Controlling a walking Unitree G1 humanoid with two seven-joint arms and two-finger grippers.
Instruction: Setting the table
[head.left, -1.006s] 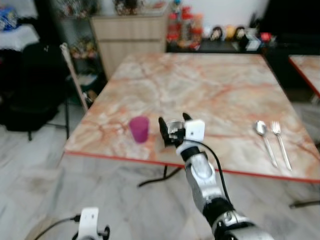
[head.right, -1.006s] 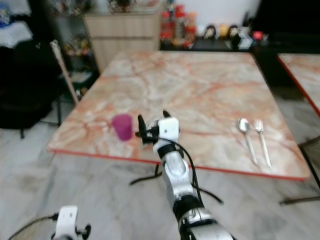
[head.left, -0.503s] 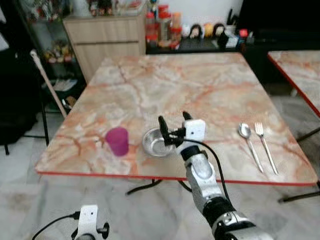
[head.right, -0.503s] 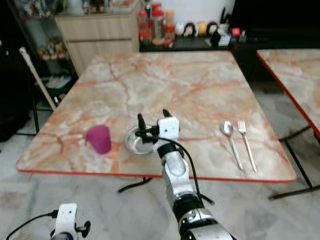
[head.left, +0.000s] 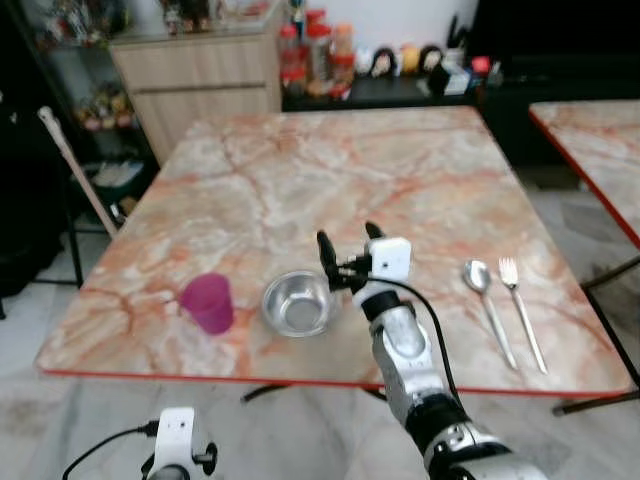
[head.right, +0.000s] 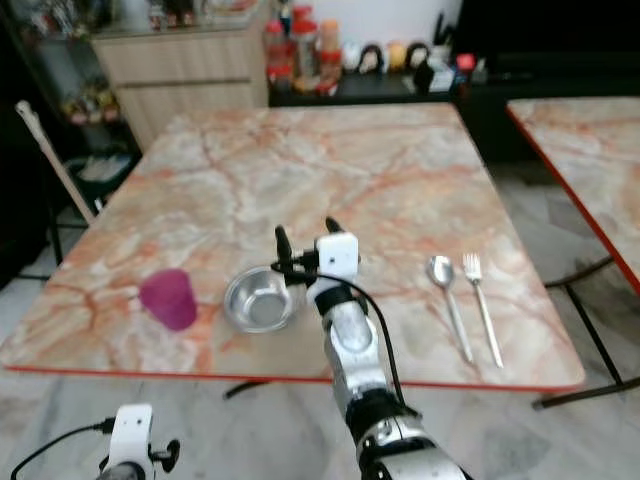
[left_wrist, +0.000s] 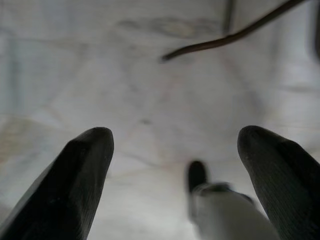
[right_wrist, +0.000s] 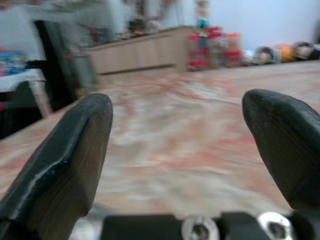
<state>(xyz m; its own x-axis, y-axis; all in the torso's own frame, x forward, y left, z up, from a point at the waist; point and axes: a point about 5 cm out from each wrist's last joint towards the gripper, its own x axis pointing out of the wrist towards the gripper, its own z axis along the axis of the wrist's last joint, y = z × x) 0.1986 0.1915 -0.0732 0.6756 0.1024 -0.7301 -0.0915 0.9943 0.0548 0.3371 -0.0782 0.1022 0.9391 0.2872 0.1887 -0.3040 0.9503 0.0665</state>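
Bowl (head.left: 297, 303) now in full view on table (head.left: 400, 170), between pink cup (head.left: 208, 302) and right gripper (head.left: 347, 247). Fingers spread, empty, raised just beside rim. Left gripper (left_wrist: 175, 165) open, hanging over floor.

No writing can be read anywhere. The bottles and jars (head.left: 318, 52) on the far sideboard (head.left: 205, 75) are too blurred for any label to come through. Nothing printed shows on the pink cup (head.left: 208, 302), the steel bowl (head.left: 297, 303), the spoon (head.left: 484, 300) or the fork (head.left: 520, 310).
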